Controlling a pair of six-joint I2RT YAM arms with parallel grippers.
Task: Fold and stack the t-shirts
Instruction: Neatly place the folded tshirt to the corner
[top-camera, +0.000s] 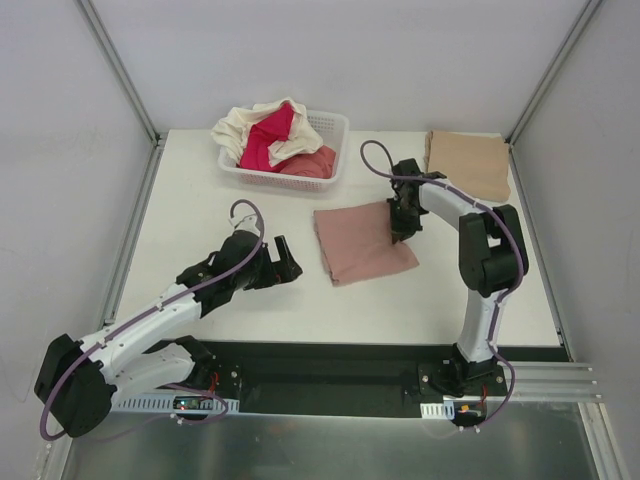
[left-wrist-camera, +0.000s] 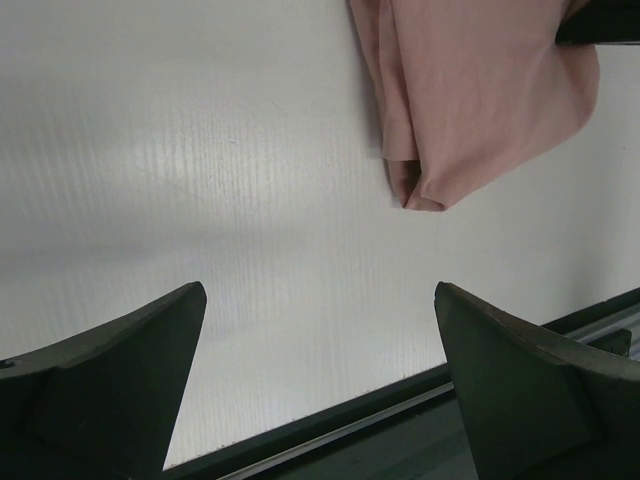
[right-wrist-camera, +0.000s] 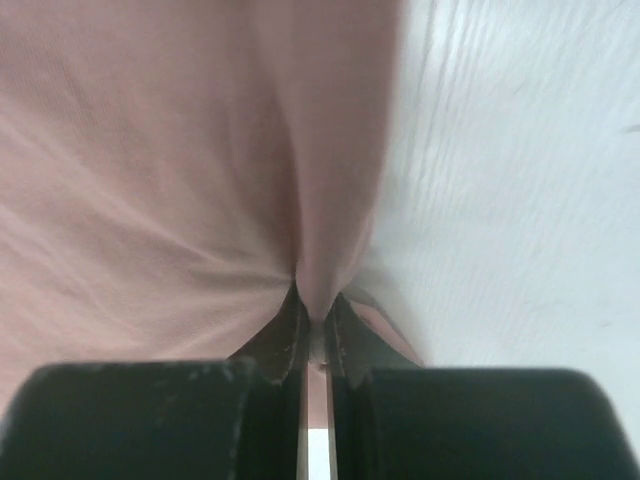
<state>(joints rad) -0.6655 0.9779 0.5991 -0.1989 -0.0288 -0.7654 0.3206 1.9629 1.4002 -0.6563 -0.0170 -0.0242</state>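
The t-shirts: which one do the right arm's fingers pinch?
The dusty-pink t-shirt at mid-table; the tan t-shirt lies untouched far right, the rest sit in the basket.

A folded t-shirt lies in the middle of the counter, with the left hand to its left and the right hand at its right edge. Behind it a basket holds heaped t-shirts. A second t-shirt lies far right.

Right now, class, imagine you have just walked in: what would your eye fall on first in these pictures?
First, the dusty-pink t-shirt lying folded at mid-table, with the right arm reaching over it, its jaws pinched shut on the shirt's right edge. Next, the white basket at the far side, heaped with crumpled cream, magenta and coral shirts, and the tan shirt folded flat in the far right corner.
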